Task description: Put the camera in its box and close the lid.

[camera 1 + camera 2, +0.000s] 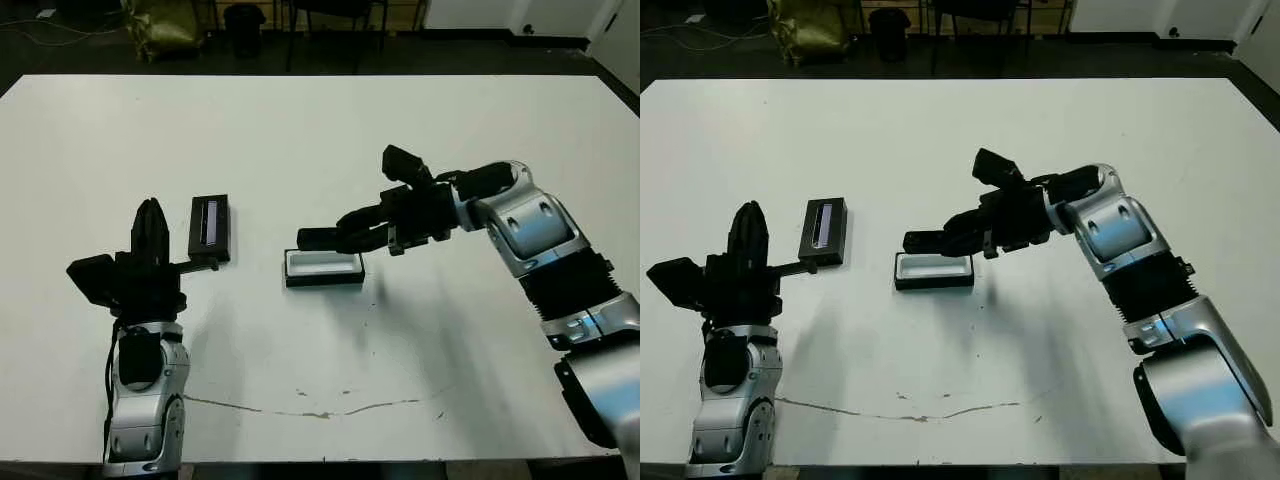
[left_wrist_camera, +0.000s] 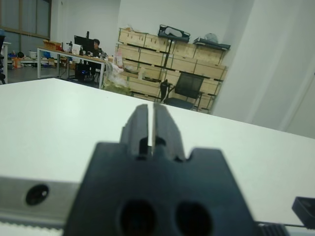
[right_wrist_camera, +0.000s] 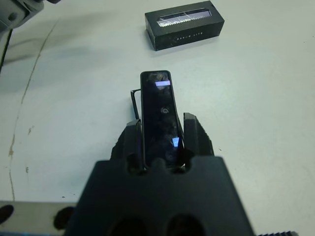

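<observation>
White tabletop [image 1: 320, 130], 2 arms in view. Right gripper [image 1: 345, 234] reaching in from the right, held low over the middle of the tabletop, jaws clamped on the camera [image 3: 160, 115]. Camera gripped at its rear end between the 2 black fingers [image 3: 191, 132], free end sticking out past the fingertips, glossy bluish patch near that far end. In head views camera's free end [image 1: 312, 238] hanging just above the box [image 1: 324, 267], roughly lined up lengthwise with it; contact with box hard to tell. Box sitting open near tabletop centre, white lining showing, black rim around it, long side facing the robot. In right wrist view only a thin dark edge of box peeking out beside the camera, mostly hidden under it.

Lid [image 1: 210, 228] lying flat on tabletop to the left of the box, well apart from it, pale silvery stripe running along its top, long axis pointing away from the robot. Same lid seen beyond the camera in right wrist view [image 3: 184, 24], small lettering on its side wall, unreadable.

Left gripper [image 1: 150, 232] raised near the left front of the tabletop, just beside the lid, not touching it. Jaws narrow, fully closed, holding nothing.

Faint brownish crack line [image 1: 330, 408] across tabletop near front edge.
</observation>
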`<move>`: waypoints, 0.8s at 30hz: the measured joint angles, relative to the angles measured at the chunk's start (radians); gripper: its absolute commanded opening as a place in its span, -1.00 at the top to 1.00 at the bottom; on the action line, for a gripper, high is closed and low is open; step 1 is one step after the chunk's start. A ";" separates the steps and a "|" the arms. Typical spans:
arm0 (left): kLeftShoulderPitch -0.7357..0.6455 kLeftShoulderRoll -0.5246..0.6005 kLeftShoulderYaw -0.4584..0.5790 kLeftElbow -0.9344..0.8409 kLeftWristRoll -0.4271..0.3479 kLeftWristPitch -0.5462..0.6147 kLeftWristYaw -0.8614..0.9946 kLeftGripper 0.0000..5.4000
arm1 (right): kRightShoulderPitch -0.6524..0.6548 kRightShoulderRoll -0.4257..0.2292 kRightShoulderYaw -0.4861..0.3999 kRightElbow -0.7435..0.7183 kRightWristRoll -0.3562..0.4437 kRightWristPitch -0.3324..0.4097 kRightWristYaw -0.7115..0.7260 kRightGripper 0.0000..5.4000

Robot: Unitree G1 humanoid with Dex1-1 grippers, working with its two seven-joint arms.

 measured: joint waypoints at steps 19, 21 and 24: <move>0.001 -0.004 -0.005 0.001 0.001 -0.002 0.000 1.00 | -0.015 0.023 0.032 0.052 -0.108 -0.089 0.000 0.76; 0.001 -0.005 -0.006 0.001 0.002 -0.003 0.000 1.00 | -0.022 0.029 0.036 0.069 -0.112 -0.096 0.009 0.76; 0.001 -0.008 -0.006 0.001 0.002 -0.003 0.000 1.00 | -0.035 0.036 0.041 0.080 -0.125 -0.099 0.011 0.76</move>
